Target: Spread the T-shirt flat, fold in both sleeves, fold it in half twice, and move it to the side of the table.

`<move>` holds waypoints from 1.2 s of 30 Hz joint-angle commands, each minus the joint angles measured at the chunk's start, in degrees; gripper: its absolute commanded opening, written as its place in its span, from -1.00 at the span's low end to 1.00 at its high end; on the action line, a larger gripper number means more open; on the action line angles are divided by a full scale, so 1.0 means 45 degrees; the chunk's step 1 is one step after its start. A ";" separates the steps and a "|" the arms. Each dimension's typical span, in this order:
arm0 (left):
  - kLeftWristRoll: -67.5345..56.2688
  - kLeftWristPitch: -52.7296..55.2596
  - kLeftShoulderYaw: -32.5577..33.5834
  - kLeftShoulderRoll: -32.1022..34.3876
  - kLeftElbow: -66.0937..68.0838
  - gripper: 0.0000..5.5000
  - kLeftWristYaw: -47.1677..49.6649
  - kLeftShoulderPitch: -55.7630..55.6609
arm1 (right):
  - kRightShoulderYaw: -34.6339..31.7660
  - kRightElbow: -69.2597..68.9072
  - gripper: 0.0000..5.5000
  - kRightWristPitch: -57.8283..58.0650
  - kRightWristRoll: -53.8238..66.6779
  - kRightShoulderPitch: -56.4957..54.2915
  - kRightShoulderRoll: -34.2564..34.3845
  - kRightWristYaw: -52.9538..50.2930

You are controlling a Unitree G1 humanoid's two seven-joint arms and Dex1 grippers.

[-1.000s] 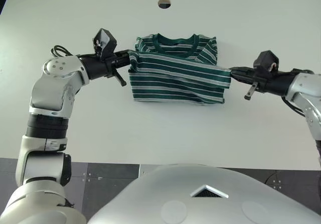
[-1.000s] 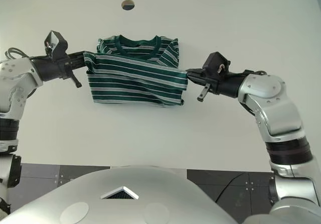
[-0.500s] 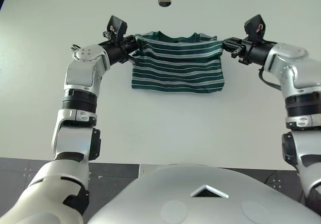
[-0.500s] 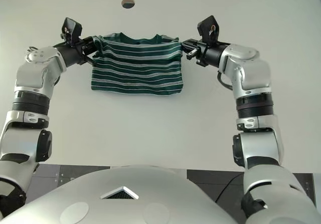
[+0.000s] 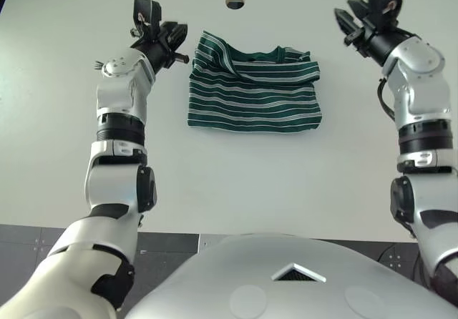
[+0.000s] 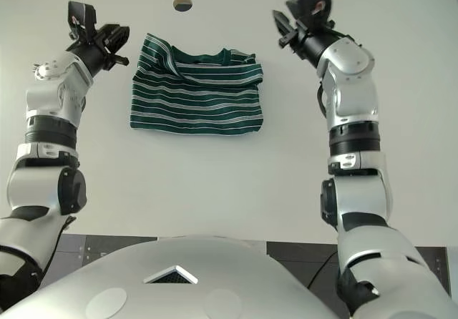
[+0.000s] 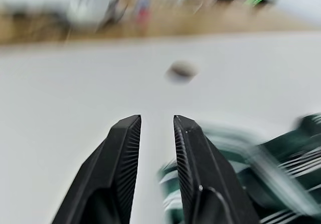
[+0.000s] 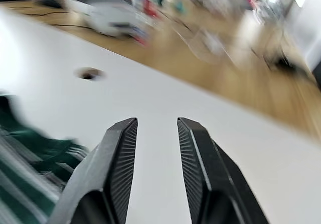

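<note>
A green T-shirt with white stripes [image 5: 252,94] lies folded into a rectangle on the white table [image 5: 229,176], its top left corner rumpled upward. My left gripper [image 5: 177,43] hangs open just left of that corner, apart from the cloth. My right gripper [image 5: 345,24] is raised off the shirt's upper right corner, open and holding nothing. In the left wrist view the open left gripper [image 7: 157,121] frames bare table, with the striped shirt [image 7: 281,158] beside it. In the right wrist view the open right gripper [image 8: 156,123] is over bare table, the shirt [image 8: 30,158] to one side.
A round hole [image 5: 234,3] sits in the table beyond the shirt. Wide bare table lies in front of the shirt and on both sides. A cluttered room floor [image 8: 210,38] lies past the table's far edge.
Both grippers have let go of the shirt's folded top edge and lifted up and outward. The shirt has dropped flat, folded in half, with its left corner bunched.
</note>
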 commanded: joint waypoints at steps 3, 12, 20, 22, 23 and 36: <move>-0.0143 0.0142 -0.1624 -0.0021 -0.4772 -0.75 -0.2177 0.2813 | 0.2161 -0.2063 -0.89 -0.1768 -0.2100 0.1777 -0.0835 0.1476; 0.1678 0.0276 -0.4015 0.0338 -0.7435 -0.95 -0.2351 0.4997 | 0.3222 -0.2226 -0.96 -0.2045 -0.3034 0.2519 -0.0896 0.2504; 0.3824 0.0497 -0.5669 0.1008 -0.7167 -0.95 -0.2355 0.5595 | 0.4505 -0.1996 -0.96 -0.2592 -0.5883 0.2872 -0.1847 0.2442; 0.3953 0.0488 -0.5665 0.1239 -0.7231 -0.95 -0.2469 0.5722 | 0.4791 -0.3153 -0.96 -0.2263 -0.5781 0.3671 -0.2467 0.3461; 0.4016 0.0430 -0.5658 0.1401 -0.7350 -0.95 -0.2555 0.5807 | 0.4888 -0.4030 -0.96 -0.1938 -0.5458 0.4167 -0.2744 0.4036; 0.4156 -0.0522 -0.5954 0.3288 -0.8711 -0.95 -0.4157 0.6850 | 0.5355 -0.9496 -0.96 0.1352 -0.3830 0.6468 -0.3098 0.5542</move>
